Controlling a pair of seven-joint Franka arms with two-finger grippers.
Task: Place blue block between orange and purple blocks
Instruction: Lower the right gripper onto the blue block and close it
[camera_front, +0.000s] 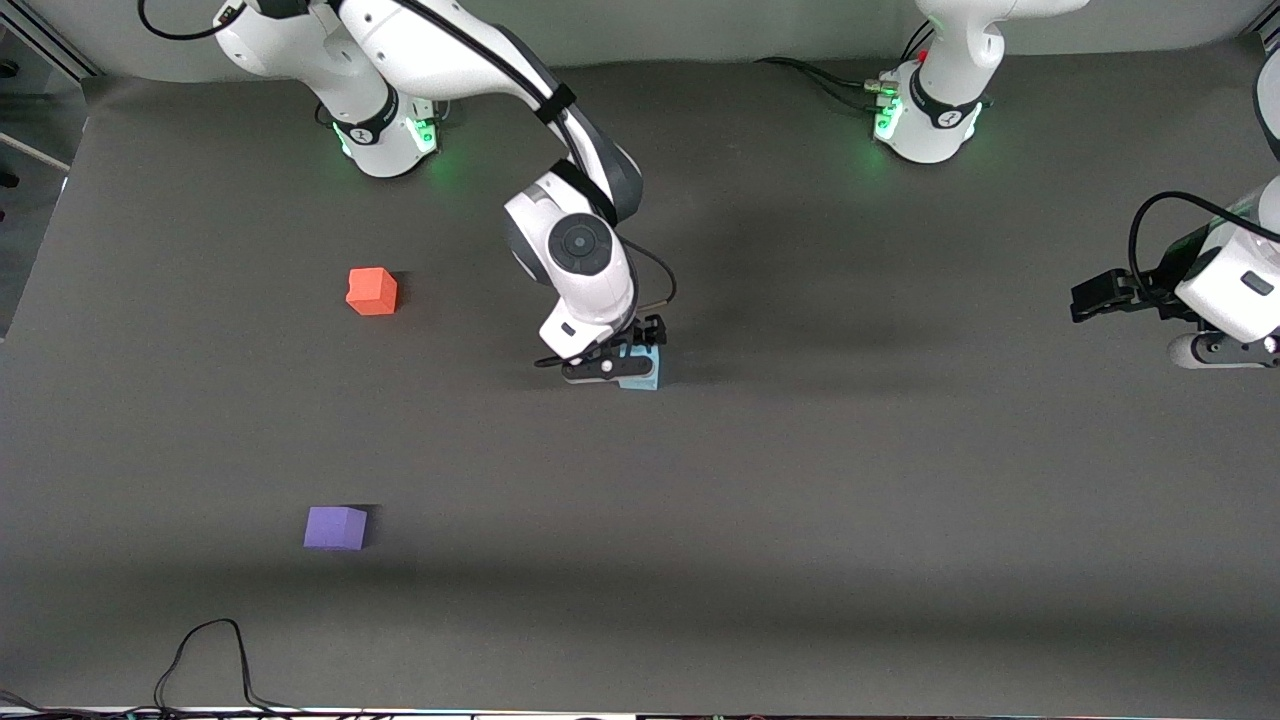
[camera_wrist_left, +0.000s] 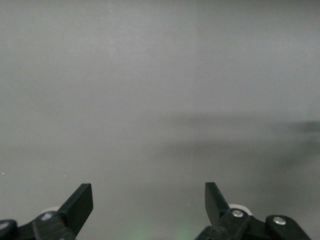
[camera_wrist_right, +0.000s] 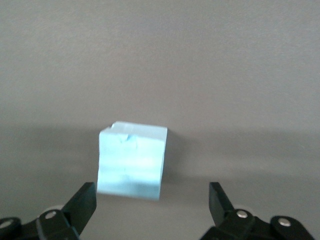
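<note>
The light blue block (camera_front: 641, 372) sits on the grey table near its middle. My right gripper (camera_front: 622, 358) hangs low right over it with its fingers open. In the right wrist view the block (camera_wrist_right: 132, 160) lies just ahead of the open fingertips, closer to one finger, and nothing touches it. The orange block (camera_front: 372, 291) sits toward the right arm's end of the table. The purple block (camera_front: 335, 527) sits nearer the front camera than the orange one. My left gripper (camera_front: 1092, 297) waits open over the left arm's end of the table; its wrist view (camera_wrist_left: 149, 197) shows only bare table.
A black cable (camera_front: 205, 660) loops on the table at the edge nearest the front camera. The grey table surface (camera_front: 800, 500) stretches between the blocks and the left arm's end.
</note>
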